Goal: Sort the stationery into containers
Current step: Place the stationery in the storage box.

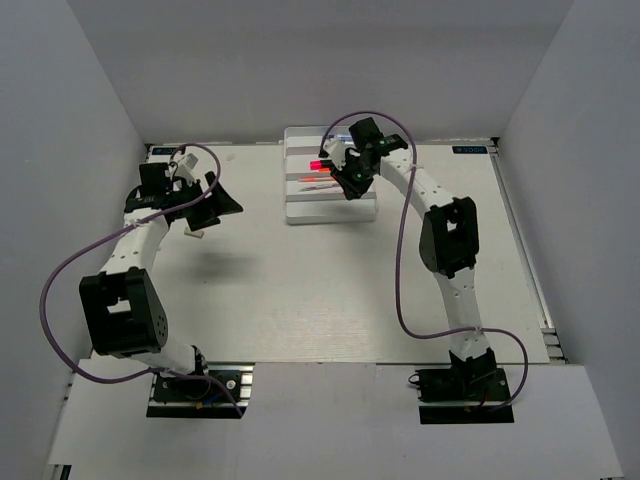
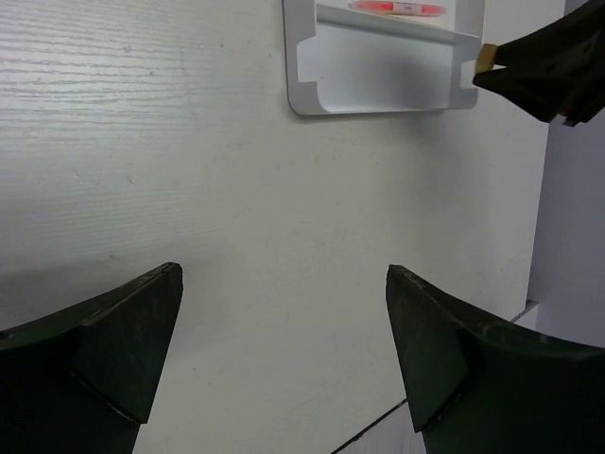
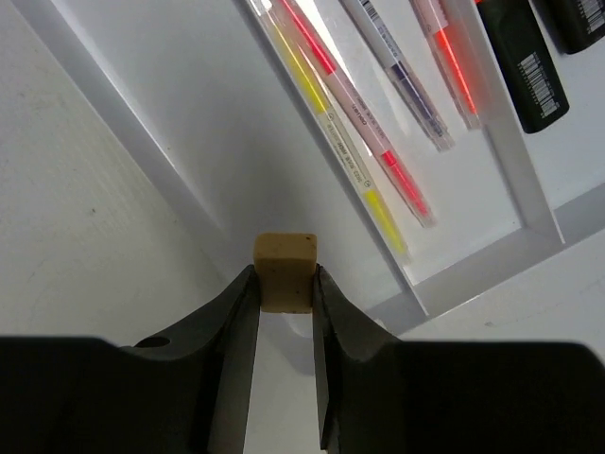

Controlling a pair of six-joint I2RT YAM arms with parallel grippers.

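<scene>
Left claw [image 2: 284, 274]: jaws spread wide, holding nothing, hovering over the bare white wood-grain surface [image 2: 142, 142], well apart from the work.

Right claw [image 3: 285, 295]: closed on the tiny tan eraser block [image 3: 285, 270], which is pinched squarely between the pads with its top standing proud. This arm is plainly the nearer one, so I judge the placing falls to it.

Directly below and beyond the eraser lies the white rectangular plastic tray [image 2: 378, 76]. The block hangs over the end of the tray's bare front row, close to the end wall. I cannot tell whether it is fully inside the rim.

The row's long axis runs away from the claw, parallel to the thin pink-and-yellow sticks [image 3: 369, 161] in the next row. Farther on lie a thin pale pen [image 3: 402, 71] and black markers [image 3: 520, 66].
</scene>
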